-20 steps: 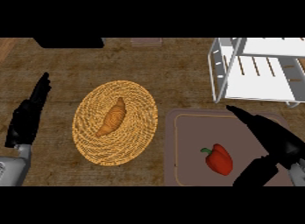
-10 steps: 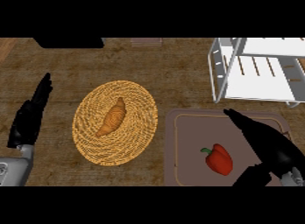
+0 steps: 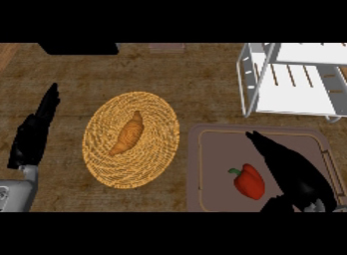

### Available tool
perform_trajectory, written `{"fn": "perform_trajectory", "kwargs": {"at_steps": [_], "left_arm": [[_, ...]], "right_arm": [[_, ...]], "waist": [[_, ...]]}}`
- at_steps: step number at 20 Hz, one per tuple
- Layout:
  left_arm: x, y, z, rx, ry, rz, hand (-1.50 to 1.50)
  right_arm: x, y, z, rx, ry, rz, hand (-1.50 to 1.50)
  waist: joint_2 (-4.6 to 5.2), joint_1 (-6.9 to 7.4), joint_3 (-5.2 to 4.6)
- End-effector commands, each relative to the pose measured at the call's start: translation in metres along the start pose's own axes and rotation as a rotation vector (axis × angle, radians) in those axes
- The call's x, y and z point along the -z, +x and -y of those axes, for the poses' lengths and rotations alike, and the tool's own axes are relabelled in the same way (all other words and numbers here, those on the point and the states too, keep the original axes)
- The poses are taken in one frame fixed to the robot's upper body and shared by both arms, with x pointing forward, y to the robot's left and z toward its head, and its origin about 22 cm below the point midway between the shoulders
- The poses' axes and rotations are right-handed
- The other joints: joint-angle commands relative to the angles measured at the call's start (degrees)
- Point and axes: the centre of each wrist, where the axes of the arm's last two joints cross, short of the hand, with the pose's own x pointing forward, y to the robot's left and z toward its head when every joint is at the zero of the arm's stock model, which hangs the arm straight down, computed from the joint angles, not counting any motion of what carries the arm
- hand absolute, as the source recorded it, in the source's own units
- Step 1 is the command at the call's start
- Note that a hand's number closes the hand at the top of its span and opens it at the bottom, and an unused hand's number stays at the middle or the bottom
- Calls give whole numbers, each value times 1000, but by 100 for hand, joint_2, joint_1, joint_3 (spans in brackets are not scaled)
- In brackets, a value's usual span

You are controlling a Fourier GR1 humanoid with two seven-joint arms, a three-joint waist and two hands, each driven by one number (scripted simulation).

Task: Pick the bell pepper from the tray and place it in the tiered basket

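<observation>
while the pepper [image 3: 249, 182] lies untouched near the tray's [image 3: 193, 169] front edge, the right hand [image 3: 287, 164] hangs just beside it, fingers straight and holding nothing, likely lining up a grasp, and the left hand [image 3: 35, 132] rests open at the bench's [image 3: 206, 89] left edge.

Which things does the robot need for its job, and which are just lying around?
For the job: bell pepper, tray, tiered basket, right hand open beside the pepper.

Just lying about: croissant, wicker dish under it. The left hand rests at the left.
</observation>
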Motion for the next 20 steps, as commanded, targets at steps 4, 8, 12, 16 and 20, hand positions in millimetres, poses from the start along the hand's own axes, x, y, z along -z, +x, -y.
{"fn": "perform_trajectory", "kwargs": {"at_steps": [4,8,12,16,20], "left_arm": [[8,-12,-6,1,12,-9,0],[-1,5,-8,8,-2,5,0],[8,-10,-16,-29,-12,-1,0],[-1,-7,0,-4,-5,-11,0],[-10,-19,-16,0,-3,-1,0]], "right_arm": [[-7,17,-9,-21,37,-97,-150],[20,11,-18,-12,31,-103,-150],[27,3,-28,-32,71,-94,-150],[34,0,-35,-38,98,-98,-150],[55,-8,-29,2,110,-98,-150]], "waist": [[2,-20,-2],[1,11,1],[6,-9,0],[3,-7,1],[7,10,1]]}}
